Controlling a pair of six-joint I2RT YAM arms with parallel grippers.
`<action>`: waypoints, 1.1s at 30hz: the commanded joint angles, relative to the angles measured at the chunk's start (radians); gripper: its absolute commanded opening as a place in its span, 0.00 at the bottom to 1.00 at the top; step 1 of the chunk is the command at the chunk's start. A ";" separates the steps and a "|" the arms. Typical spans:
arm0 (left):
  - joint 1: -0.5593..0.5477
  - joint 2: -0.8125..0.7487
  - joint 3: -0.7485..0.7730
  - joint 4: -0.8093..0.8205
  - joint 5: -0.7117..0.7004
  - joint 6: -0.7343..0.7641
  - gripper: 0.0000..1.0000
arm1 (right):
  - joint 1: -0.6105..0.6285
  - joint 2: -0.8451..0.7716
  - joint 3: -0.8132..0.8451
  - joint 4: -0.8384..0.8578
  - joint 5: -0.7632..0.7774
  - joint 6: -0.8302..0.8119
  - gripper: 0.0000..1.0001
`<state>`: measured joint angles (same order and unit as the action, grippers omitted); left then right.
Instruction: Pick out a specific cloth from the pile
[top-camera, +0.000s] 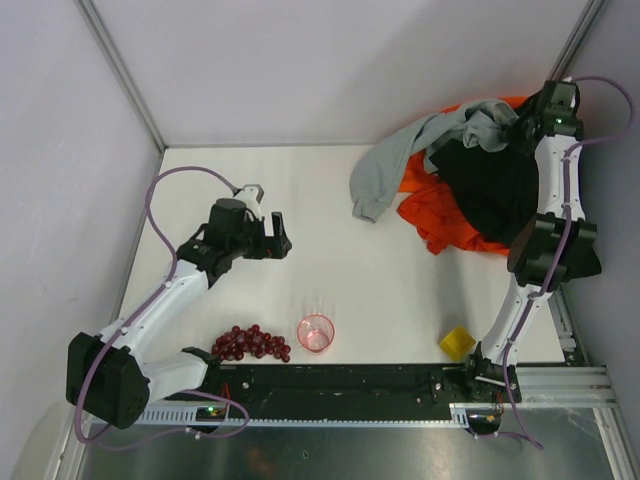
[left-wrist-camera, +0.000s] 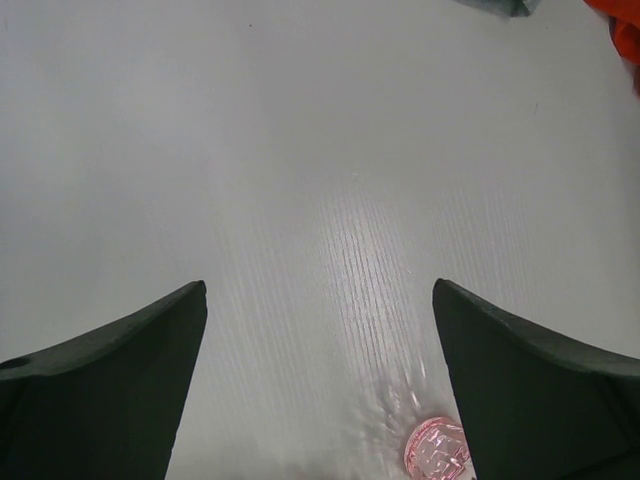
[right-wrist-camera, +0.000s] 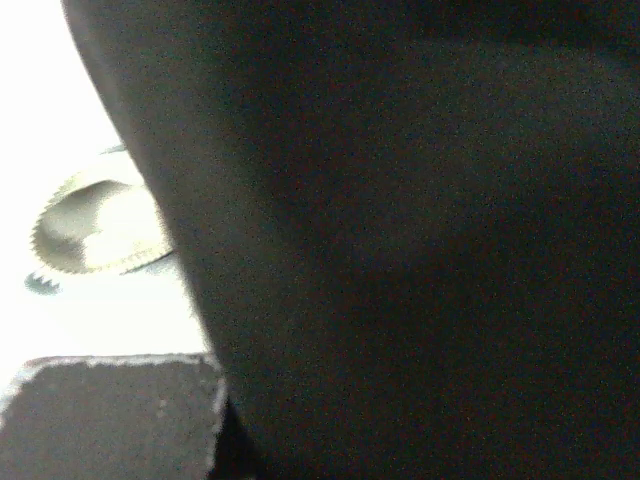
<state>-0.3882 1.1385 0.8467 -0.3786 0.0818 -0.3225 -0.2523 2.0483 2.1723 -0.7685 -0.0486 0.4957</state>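
Observation:
The pile (top-camera: 470, 165) lies at the back right: a light grey sweatshirt (top-camera: 400, 160), black cloth (top-camera: 490, 185) and bright orange cloth (top-camera: 511, 101). The deep red-orange cloth (top-camera: 440, 218) sticks out at the pile's near left edge, partly under the black cloth. My right gripper (top-camera: 517, 128) is raised above the pile, closed on cloth where grey meets black. Dark cloth (right-wrist-camera: 420, 230) fills most of the right wrist view, so only one jaw shows. My left gripper (top-camera: 276, 240) is open and empty over bare table, far left of the pile. A red-orange edge (left-wrist-camera: 622, 22) shows in the left wrist view.
A pink cup (top-camera: 316, 333) stands near the front edge; it also shows in the left wrist view (left-wrist-camera: 436, 450). A bunch of dark red grapes (top-camera: 250, 343) lies to its left. A yellow block (top-camera: 457, 342) sits by the right arm's base. White walls enclose the table.

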 joint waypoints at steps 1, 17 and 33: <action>-0.009 0.010 0.009 0.025 0.004 0.006 1.00 | -0.061 0.112 -0.059 0.060 0.048 -0.011 0.00; -0.012 -0.013 0.058 0.023 0.004 0.054 1.00 | -0.105 0.365 -0.178 -0.035 -0.052 -0.025 0.00; -0.009 -0.102 0.108 0.022 0.087 0.010 1.00 | -0.117 0.072 -0.325 -0.044 -0.093 -0.101 0.71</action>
<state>-0.3908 1.0790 0.9268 -0.3752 0.1303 -0.3061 -0.3244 2.1792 1.9694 -0.6369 -0.2535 0.4591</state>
